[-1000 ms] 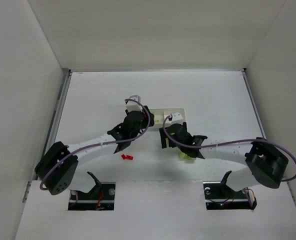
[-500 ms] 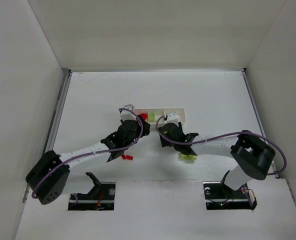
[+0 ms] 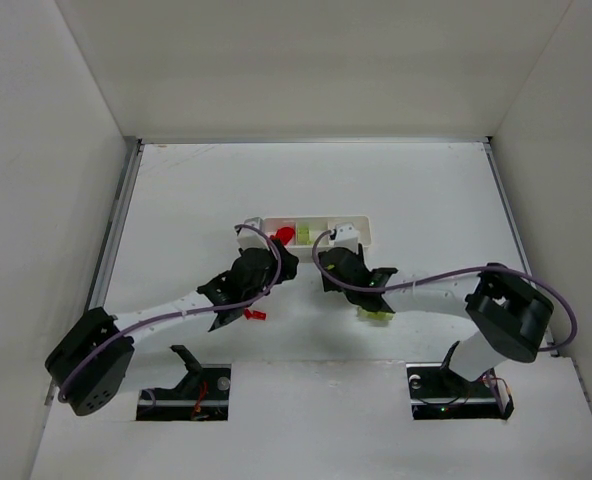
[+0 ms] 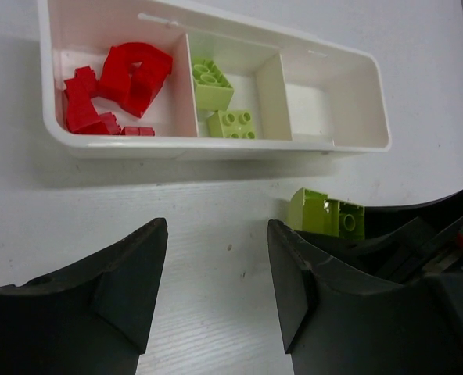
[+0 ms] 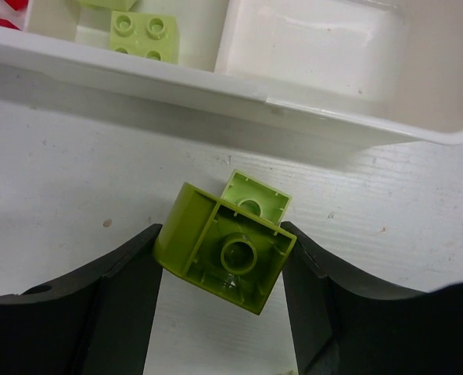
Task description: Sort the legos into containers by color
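Your right pincer [image 5: 222,234] is pinching a yellow-green brick [image 5: 225,250], which is tipped so its hollow underside faces the wrist camera. It sits just on the near side of the tray [image 5: 310,117]. Check that both fingers bear squarely before lifting, as the tilt could let the brick twist out. Carry it far-left to the middle compartment [image 4: 243,58], where green bricks [image 5: 143,35] lie. Your left pincer [image 4: 216,266] stands spread and empty. Two red bricks wait on the desk [image 5: 59,156].

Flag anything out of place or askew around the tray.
Nothing in the tray is missorted. Two red legos lie loose on the table beside the left arm, a yellow-green lego lies beneath the right arm, and a tipped brick, hollow underside showing, sits between the right gripper's fingers.
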Tool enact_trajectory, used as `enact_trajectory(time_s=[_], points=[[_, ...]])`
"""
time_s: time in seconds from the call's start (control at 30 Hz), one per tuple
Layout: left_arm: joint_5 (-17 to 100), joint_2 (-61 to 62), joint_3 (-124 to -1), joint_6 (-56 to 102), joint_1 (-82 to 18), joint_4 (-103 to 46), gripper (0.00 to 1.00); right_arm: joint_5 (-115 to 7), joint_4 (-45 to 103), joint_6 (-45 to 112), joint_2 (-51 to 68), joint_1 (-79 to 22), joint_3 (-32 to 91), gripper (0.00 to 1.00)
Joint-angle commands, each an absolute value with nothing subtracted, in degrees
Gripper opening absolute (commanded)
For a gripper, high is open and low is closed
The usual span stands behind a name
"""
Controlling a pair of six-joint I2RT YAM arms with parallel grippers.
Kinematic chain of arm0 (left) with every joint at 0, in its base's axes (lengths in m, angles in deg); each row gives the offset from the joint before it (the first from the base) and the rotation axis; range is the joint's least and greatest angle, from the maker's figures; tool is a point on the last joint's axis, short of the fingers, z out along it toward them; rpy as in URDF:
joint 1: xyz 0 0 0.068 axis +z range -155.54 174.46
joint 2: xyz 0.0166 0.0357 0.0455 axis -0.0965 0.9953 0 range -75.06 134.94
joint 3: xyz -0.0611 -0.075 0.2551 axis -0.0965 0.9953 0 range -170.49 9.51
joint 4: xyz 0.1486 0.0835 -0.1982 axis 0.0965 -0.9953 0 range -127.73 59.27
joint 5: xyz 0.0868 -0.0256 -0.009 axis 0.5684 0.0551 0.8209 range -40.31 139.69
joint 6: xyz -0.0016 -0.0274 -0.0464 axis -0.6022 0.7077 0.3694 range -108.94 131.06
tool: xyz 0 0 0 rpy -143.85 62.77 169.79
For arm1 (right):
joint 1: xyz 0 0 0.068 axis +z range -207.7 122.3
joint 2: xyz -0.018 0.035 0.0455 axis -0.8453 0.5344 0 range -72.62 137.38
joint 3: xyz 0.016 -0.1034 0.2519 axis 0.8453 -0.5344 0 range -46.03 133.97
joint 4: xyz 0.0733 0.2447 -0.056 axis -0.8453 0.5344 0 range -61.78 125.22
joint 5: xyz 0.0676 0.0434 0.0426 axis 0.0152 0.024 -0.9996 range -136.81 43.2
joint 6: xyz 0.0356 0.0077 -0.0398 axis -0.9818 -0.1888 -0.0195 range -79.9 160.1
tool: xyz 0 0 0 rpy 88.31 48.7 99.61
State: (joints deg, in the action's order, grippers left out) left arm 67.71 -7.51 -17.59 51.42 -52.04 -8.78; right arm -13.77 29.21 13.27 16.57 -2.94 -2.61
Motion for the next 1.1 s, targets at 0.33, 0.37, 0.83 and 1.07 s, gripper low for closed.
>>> enact_trajectory(time_s=[0.33,0.37,0.83,1.07], points=[[66.13,-20.20,-10.37,63.60,-52.51,-4.90,0.51,-19.55,20.76,6.89,-1.50,-0.79,-6.65,0.47],[66.21,-21.35,-9.05,65.36,-52.60,-3.06,0.51,-21.30,19.18,5.49,-2.82,-1.40,-7.53,0.47],[67.53,-27.25,0.89,84.10,-53.04,21.03,0.62,-39.24,-8.77,-18.95,-7.06,-9.84,-15.80,0.46],[67.27,-25.05,1.51,84.36,-54.71,27.97,0.62,-39.51,-15.72,-26.16,-1.87,-8.97,-14.48,0.47]])
